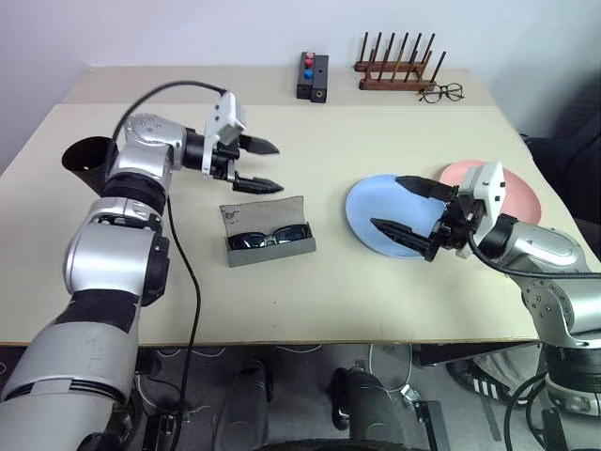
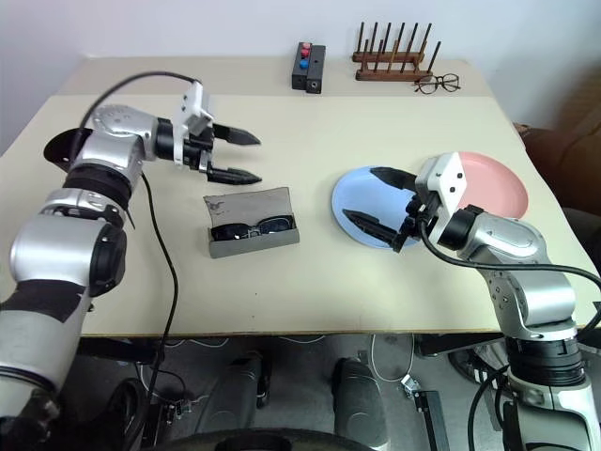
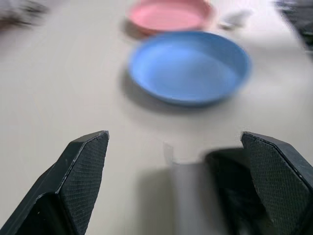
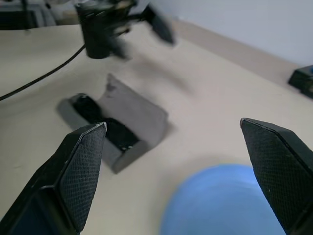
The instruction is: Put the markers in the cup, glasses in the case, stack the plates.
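The black thick-framed sunglasses (image 1: 268, 237) lie in the grey hinged case (image 1: 270, 232), lid up, at mid-table. Above and behind it the left hand (image 1: 260, 164) hangs with fingers spread, holding nothing. The right hand (image 2: 376, 199), also spread and empty, hovers over the near rim of the light blue round plate (image 2: 368, 202), which sits just beside the pink round plate (image 2: 495, 183). The matte black cup (image 2: 62, 147) stands at the table's far left edge, behind the left arm. I'd worry a swing of that elbow tips it off, and that a shallow pinch on the blue rim lets the plate slide.
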Controlling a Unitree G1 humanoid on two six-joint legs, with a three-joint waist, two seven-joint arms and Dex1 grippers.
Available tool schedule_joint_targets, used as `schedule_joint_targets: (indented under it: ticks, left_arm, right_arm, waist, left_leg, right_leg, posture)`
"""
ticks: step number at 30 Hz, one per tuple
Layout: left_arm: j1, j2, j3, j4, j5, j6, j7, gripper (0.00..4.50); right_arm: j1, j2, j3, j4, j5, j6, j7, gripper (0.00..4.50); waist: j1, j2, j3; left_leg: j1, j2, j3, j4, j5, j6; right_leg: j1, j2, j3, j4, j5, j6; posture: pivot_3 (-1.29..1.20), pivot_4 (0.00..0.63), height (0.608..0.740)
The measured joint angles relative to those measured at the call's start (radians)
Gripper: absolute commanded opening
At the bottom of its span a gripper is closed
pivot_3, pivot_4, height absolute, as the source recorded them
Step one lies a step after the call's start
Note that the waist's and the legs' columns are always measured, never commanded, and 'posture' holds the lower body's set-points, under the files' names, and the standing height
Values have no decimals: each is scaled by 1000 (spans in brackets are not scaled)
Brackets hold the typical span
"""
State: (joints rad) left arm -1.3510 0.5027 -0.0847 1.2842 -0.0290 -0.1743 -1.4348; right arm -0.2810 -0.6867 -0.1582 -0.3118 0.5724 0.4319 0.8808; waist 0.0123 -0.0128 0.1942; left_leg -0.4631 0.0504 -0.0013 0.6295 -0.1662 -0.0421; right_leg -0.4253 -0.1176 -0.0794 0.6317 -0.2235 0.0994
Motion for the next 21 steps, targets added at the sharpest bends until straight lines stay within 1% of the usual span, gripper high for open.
schedule_joint_targets:
  ticks: [2,5,6,8,10,15,21]
  left_arm:
    - [-2,23,3,3,18,15,70,4477]
    - [-2,31,3,11,38,22,147,4477]
    - [-2,32,3,12,42,22,168,4237]
    - [0,34,9,14,46,28,201,3587]
    - [4,34,16,19,56,29,229,2626]
    - [26,28,16,32,107,19,348,56]
    - [79,0,-20,35,183,6,447,16]
  right_arm:
    - [2,0,0,0,0,0,4,4500]
    - [2,0,0,1,-2,-2,6,4500]
    - [2,0,0,1,-3,-4,6,4500]
    - [2,0,0,4,-9,-9,6,4500]
    - [2,0,0,7,-11,-16,6,4500]
    - [8,0,-1,7,-17,-26,7,4500]
    - [41,-4,-2,7,-17,-25,30,4500]
  waist:
    - [-2,0,0]
    - [0,0,0]
    - [2,0,0]
    - [3,0,0]
    - [2,0,0]
    - [1,0,0]
    - [3,0,0]
  left_leg:
    - [1,0,0,0,0,0]
    - [0,0,0,0,0,0]
    - [0,0,0,0,0,0]
    - [0,0,0,0,0,0]
    - [0,0,0,0,0,0]
    - [0,0,0,0,0,0]
    - [0,0,0,0,0,0]
  right_leg:
    - [0,0,0,0,0,0]
    - [0,0,0,0,0,0]
    - [0,0,0,0,0,0]
    - [0,0,0,0,0,0]
    - [0,0,0,0,0,0]
    - [0,0,0,0,0,0]
    - [0,0,0,0,0,1]
  posture:
    - [0,150,740]
    - [0,150,740]
    - [0,150,740]
    - [0,150,740]
    - [0,150,740]
    - [0,150,740]
    - [0,150,740]
